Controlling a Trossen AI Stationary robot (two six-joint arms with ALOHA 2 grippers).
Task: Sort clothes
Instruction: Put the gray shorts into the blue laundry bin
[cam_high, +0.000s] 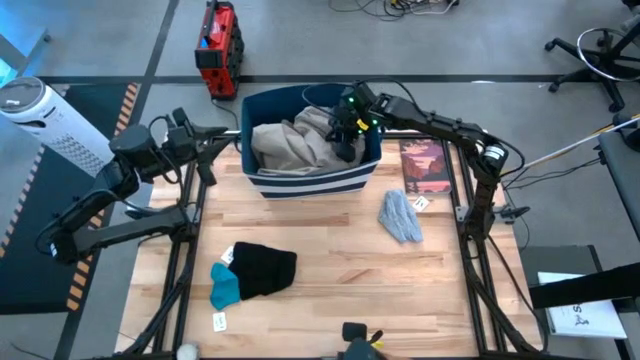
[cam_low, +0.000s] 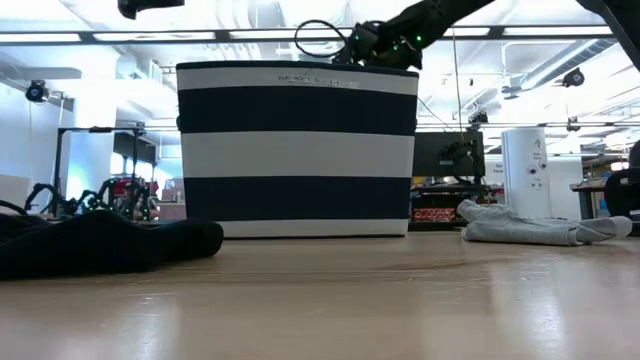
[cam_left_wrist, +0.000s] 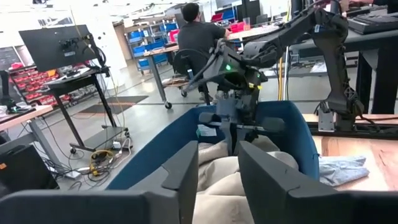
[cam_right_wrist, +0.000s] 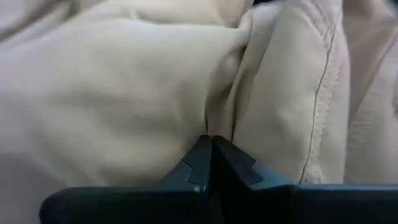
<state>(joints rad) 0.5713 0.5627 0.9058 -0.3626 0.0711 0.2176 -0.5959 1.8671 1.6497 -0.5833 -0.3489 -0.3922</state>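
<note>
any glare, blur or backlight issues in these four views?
Low view: bright ceiling lights backlight the striped bin, and the black garment loses detail. Right wrist view: beige trousers fill the picture, soft and close. Left wrist view: own fingers sharp. High view: even light.

Bin (cam_high: 312, 183) crowded w/ trousers (cam_high: 290, 145); center free

bin rim print: a dark line of lettering runs along the top white stripe of the navy-and-white striped bin (cam_low: 297, 150) in the low view, too small to read
garment tags: small white tags (cam_high: 219, 321) lie on the table by the clothes, their marks not legible
book cover: the reddish book (cam_high: 425, 166) shows a picture, no readable title
readable text: none
</note>
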